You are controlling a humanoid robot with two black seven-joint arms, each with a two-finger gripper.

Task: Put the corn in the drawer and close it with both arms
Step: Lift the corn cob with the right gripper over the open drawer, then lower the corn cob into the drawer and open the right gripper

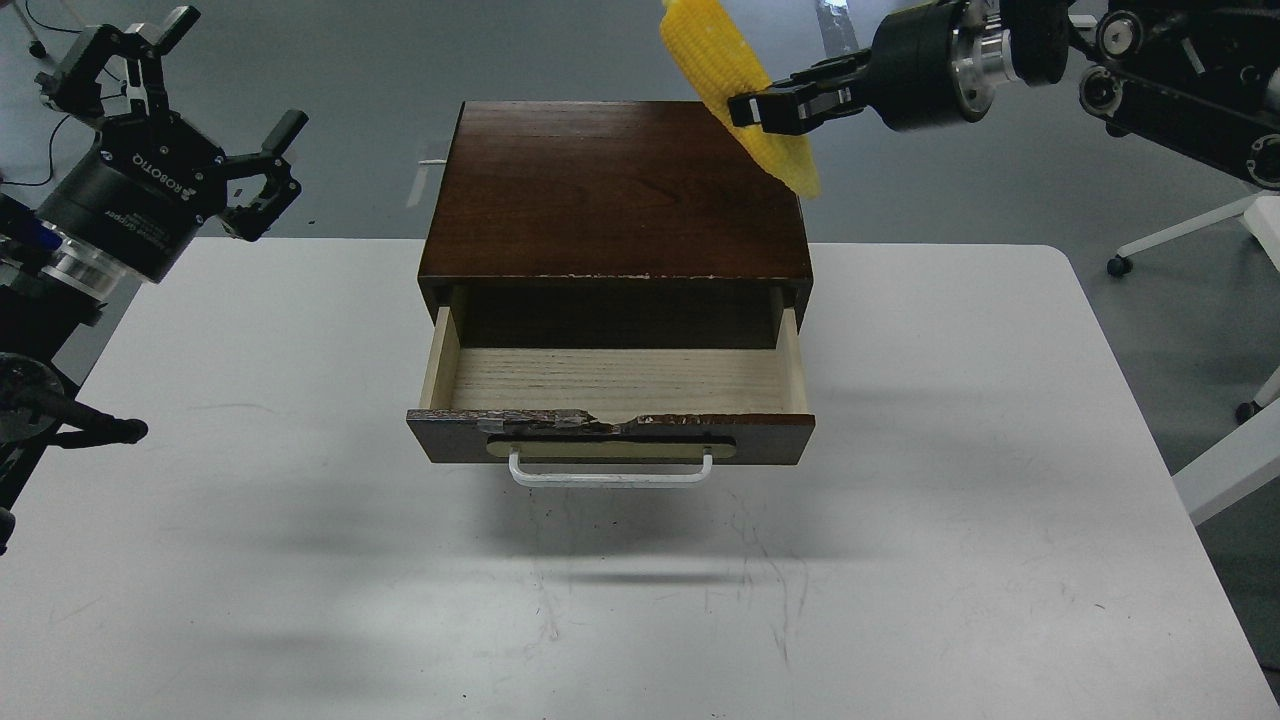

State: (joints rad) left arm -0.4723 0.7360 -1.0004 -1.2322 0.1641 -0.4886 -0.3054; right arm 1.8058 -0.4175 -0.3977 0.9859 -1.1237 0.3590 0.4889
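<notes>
Carrying step, I judge: the right claw (pixel 765 108) grips the ribbed yellow corn cob (pixel 735 85) aloft beyond the bench's far edge, needing lowering into the open dark-brown wooden drawer (pixel 610 385) at bench centre, while the left claw (pixel 195 120) hangs spread, empty.

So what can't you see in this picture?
- Head view: the top end of the corn is cut off by the picture's upper edge.
- The middle of the corn is hidden by the right gripper holding it.
- The back of the drawer sits in shadow under the cabinet top.
- The left gripper is spread open, but its arm runs off the left edge.
</notes>
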